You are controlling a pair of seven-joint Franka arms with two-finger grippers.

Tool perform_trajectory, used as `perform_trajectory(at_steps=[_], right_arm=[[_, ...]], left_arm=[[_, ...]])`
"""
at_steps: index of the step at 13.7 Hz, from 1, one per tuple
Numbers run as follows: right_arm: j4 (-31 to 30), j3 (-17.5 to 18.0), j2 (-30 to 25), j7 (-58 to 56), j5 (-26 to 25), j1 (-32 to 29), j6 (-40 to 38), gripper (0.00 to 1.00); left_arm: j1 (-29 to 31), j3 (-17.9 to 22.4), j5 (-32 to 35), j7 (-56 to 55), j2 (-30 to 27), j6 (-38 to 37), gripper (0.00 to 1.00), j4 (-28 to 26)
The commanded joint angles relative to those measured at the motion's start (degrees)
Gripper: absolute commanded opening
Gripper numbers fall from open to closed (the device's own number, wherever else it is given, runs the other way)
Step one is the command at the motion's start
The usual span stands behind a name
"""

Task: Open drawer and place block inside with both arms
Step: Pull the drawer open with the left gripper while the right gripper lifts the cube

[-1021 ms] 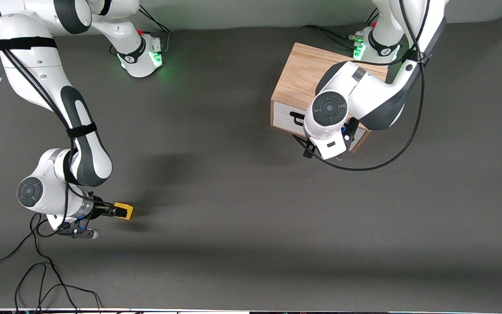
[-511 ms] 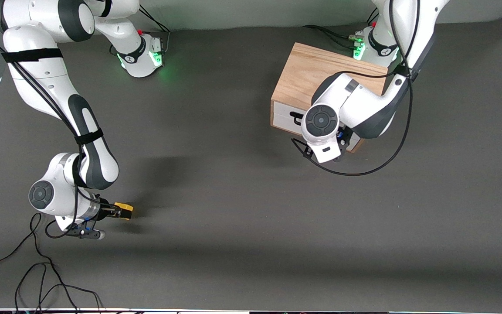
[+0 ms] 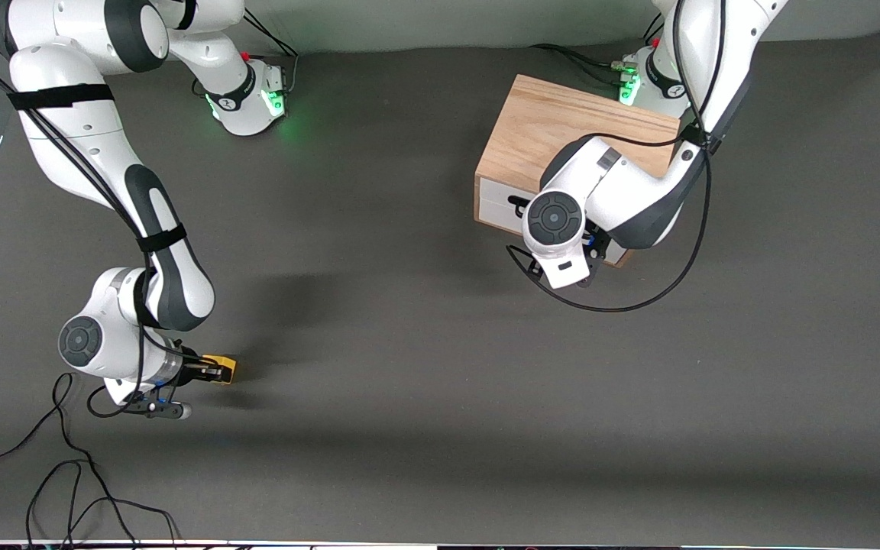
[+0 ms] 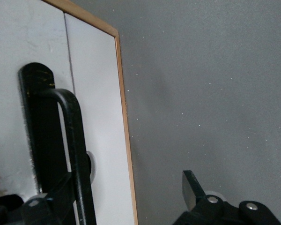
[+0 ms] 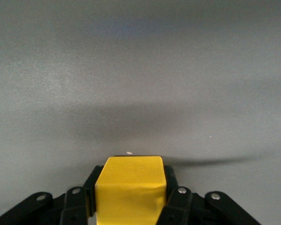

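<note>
With the small bright yellow cube point(image 5: 129, 190) pinched in the right gripper point(image 3: 207, 373) over the table's point(image 3: 425, 367) right-arm end, the left gripper point(image 4: 131, 208), jaws spread around the closed white-fronted drawer's point(image 3: 492, 203) black bar handle point(image 4: 72, 140), must next clamp and pull.

Bare table point(image 3: 425, 321) lies open between block point(image 3: 222, 370) and drawer point(image 3: 497, 208) (shut).

The front view looks down from high across the table point(image 3: 425, 428), facing both arm bases. The left wrist view sits close against the drawer point(image 4: 96, 122) front. The right wrist view looks low over the block point(image 5: 129, 187), also seen from the front.
</note>
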Motion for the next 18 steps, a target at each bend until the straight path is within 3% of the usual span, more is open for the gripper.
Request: perform_trajectory(at_steps=[1,7,18], right_arm=[[0.28,-0.23,-1.47,1.68,0.76,0.65,-0.93,0.0],[0.72,-0.23,-11.84,1.59,0.76,0.57,-11.21,0.0],[1.24,-0.4,-31.44,3.17,0.59,2.4,-30.53,0.0]], left_arm=[[-0.46,0.21,1.33,-0.37,0.15,0.56,1.0,0.92],[-0.46,0.21,2.38,-0.37,2.17,2.49,1.0,3.12],[-2.21,0.21,6.07,-0.54,9.82,6.01,1.0,15.59]])
